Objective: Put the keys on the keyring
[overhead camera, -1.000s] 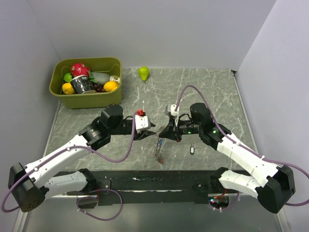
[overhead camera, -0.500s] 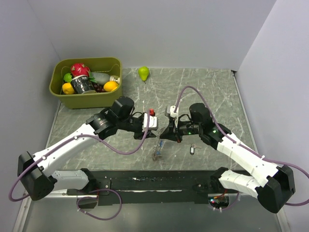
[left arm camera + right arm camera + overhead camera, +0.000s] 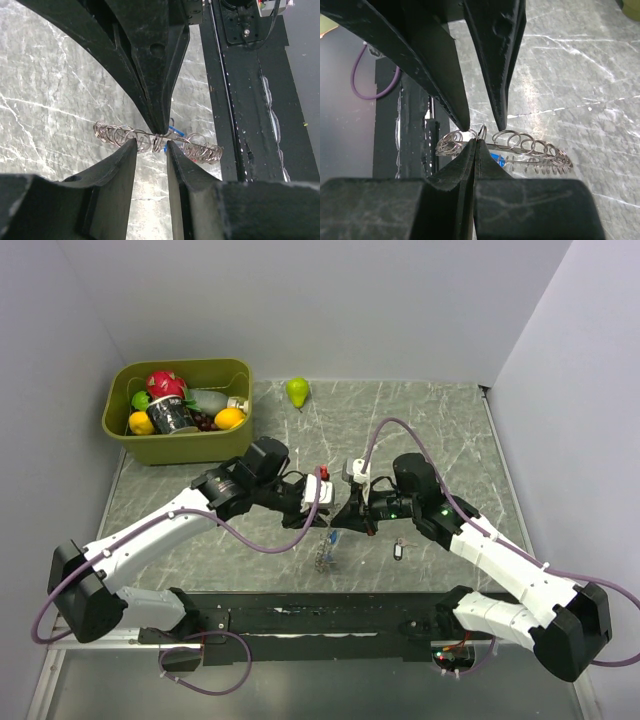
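The keyring (image 3: 322, 552) is a thin grey ring strung with several small split rings. It hangs from my right gripper (image 3: 343, 516), which is shut on its rim. It shows in the right wrist view (image 3: 530, 148) and the left wrist view (image 3: 200, 148). A blue-tagged key (image 3: 498, 159) hangs on it. My left gripper (image 3: 151, 144) is open, its fingertips (image 3: 463, 124) standing either side of one upright split ring at the right gripper's tips (image 3: 475, 141). A key with a dark tag (image 3: 398, 551) lies loose on the table, right of the ring.
A green bin (image 3: 176, 452) of fruit and a can stands at the back left. A green pear (image 3: 297, 390) lies at the back centre. A black strip (image 3: 330, 618) runs along the near table edge, just below the hanging ring.
My left arm has swung right and forward, turning and slightly lowering its open fingers at the ring held by my right gripper. The right arm and the ring have stayed almost still.
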Action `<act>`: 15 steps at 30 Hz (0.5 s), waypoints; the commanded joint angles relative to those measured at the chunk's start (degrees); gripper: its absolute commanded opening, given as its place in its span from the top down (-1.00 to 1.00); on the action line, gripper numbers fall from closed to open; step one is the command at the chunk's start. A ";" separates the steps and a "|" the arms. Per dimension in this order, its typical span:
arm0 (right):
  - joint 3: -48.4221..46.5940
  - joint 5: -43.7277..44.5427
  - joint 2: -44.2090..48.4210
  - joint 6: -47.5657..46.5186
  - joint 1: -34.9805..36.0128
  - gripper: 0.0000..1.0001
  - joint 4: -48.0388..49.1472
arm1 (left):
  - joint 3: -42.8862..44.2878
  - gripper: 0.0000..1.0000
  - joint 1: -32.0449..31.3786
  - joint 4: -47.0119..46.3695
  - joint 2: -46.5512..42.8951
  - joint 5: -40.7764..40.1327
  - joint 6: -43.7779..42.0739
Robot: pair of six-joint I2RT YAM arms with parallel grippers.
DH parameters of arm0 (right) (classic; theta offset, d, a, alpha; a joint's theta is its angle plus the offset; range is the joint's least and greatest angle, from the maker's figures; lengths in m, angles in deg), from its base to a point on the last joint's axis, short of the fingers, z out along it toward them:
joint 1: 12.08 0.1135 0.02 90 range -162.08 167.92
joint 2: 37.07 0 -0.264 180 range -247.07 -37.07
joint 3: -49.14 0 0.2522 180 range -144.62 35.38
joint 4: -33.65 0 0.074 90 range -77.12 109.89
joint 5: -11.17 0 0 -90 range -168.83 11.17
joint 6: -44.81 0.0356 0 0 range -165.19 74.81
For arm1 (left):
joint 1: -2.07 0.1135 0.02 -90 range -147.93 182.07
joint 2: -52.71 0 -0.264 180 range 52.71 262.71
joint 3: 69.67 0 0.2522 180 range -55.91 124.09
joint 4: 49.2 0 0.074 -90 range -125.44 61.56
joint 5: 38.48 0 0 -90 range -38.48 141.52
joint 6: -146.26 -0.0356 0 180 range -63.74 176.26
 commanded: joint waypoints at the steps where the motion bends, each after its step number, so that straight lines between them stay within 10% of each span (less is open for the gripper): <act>1: -1.81 -2.13 1.92 0.31 -0.19 1.00 4.01 | 1.03 0.29 -0.30 -2.04 -0.32 2.62 -0.90; 15: -0.93 -2.30 2.10 1.28 -0.28 1.00 6.12 | 1.47 0.52 -0.38 -0.89 1.52 1.74 -1.35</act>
